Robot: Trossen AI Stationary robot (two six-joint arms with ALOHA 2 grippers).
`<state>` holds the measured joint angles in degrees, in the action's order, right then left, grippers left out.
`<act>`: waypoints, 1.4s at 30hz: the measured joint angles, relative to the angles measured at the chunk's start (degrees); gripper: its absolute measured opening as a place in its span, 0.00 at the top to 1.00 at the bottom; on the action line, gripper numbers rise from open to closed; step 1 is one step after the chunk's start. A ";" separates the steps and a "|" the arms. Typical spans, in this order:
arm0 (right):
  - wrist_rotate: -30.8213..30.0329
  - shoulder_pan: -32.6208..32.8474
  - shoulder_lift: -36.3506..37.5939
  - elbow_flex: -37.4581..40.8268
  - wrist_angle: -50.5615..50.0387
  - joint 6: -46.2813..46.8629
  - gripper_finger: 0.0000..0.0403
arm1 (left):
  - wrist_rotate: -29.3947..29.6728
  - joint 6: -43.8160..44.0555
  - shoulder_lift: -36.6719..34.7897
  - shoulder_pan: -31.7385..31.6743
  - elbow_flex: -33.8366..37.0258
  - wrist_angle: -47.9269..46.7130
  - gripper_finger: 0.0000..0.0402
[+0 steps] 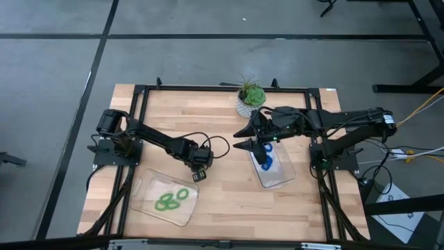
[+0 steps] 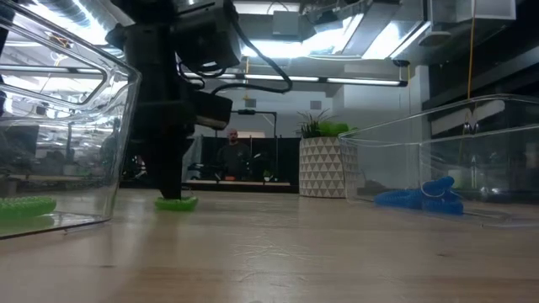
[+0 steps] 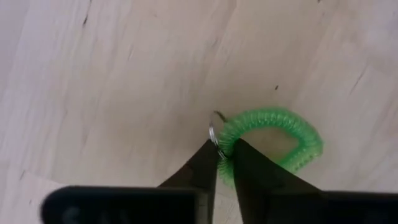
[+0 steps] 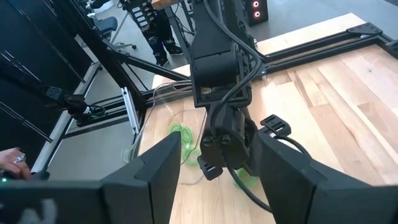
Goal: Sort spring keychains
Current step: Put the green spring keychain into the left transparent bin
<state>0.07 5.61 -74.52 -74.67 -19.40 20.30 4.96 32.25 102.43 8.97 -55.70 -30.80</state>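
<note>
A light green spring keychain [image 3: 280,137] lies flat on the wood table between the two clear trays, also visible in the low view [image 2: 177,202]. My left gripper [image 1: 199,173] stands over it, pointing down, shut on it. The left tray [image 1: 147,182] holds other green keychains [image 1: 173,199]. The right tray [image 1: 286,177] holds blue keychains [image 1: 267,161]. My right gripper [image 1: 241,138] hovers open, high above the right tray's far left corner, holding nothing. My left gripper pinches the green coil at the end by its small metal ring [image 3: 226,140], between the two fingertips [image 3: 205,163]. The fingers come from above, pointing steeply down, across the coil. The keychain lies flat on the table, its loop curving away from the fingers.
A potted plant [image 1: 250,97] in a white patterned pot stands at the table's far edge, behind the right tray. A black frame [image 1: 208,88] runs around the table. Bare wood lies between the trays and along the near edge. A person [image 2: 233,156] shows in the room beyond.
</note>
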 joint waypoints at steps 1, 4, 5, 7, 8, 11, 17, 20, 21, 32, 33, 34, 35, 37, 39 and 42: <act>-0.01 0.00 0.00 0.00 -0.07 -0.03 0.50 | -0.21 0.15 -0.37 0.07 0.00 0.07 0.93; -0.01 0.00 0.00 0.00 -0.24 0.02 0.50 | -0.20 0.13 -2.09 0.26 0.21 -0.24 0.98; -0.01 0.00 0.00 0.02 -0.28 0.02 0.50 | -0.57 0.22 -2.68 0.28 0.31 -0.82 0.98; -0.01 0.00 0.00 0.00 -0.38 0.00 0.50 | -0.44 0.90 -4.68 0.40 0.52 -1.57 0.97; -0.01 0.00 0.00 0.00 -0.55 0.00 0.50 | -0.42 1.09 -6.06 0.42 0.36 -1.42 0.97; -0.01 0.00 0.00 0.00 -1.19 0.04 0.50 | 0.67 1.48 -9.34 0.35 0.21 -1.90 0.97; -0.01 0.00 0.00 0.02 -2.55 0.08 0.50 | 4.29 2.98 -17.25 0.34 0.24 -3.83 0.98; -0.01 0.00 0.00 0.02 -2.81 0.17 0.50 | 6.12 3.67 -21.42 0.26 0.24 -4.48 0.97; -0.01 -0.01 0.00 0.02 -2.79 0.19 0.50 | 6.60 4.07 -22.92 0.26 0.24 -4.51 0.97; -0.01 0.00 0.00 0.02 -2.77 0.20 0.50 | 11.62 7.23 -37.81 0.31 0.13 -4.78 0.97; -0.01 0.00 0.00 0.02 -2.77 0.20 0.50 | 12.12 7.54 -38.88 0.31 0.13 -4.43 0.97; -0.01 -0.02 0.00 0.00 -2.75 0.21 0.50 | 12.61 7.58 -39.98 0.31 0.13 -4.07 0.97; -0.01 -0.02 0.00 0.02 -2.77 0.21 0.50 | 13.19 7.58 -41.06 0.31 0.13 -3.65 0.97; -0.01 -0.02 0.00 0.02 -2.76 0.20 0.50 | 14.76 7.57 -42.92 0.31 0.08 -2.22 0.97; -0.01 -0.02 0.00 0.02 -2.77 0.21 0.50 | 16.43 7.56 -44.55 0.31 0.07 -1.76 0.97; -0.01 -0.02 0.00 0.02 -2.75 0.20 0.50 | 17.98 6.95 -46.43 0.31 0.07 -0.32 0.97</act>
<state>0.05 5.58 -74.52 -74.65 -22.15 20.49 22.94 39.21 56.00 9.28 -55.64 -31.12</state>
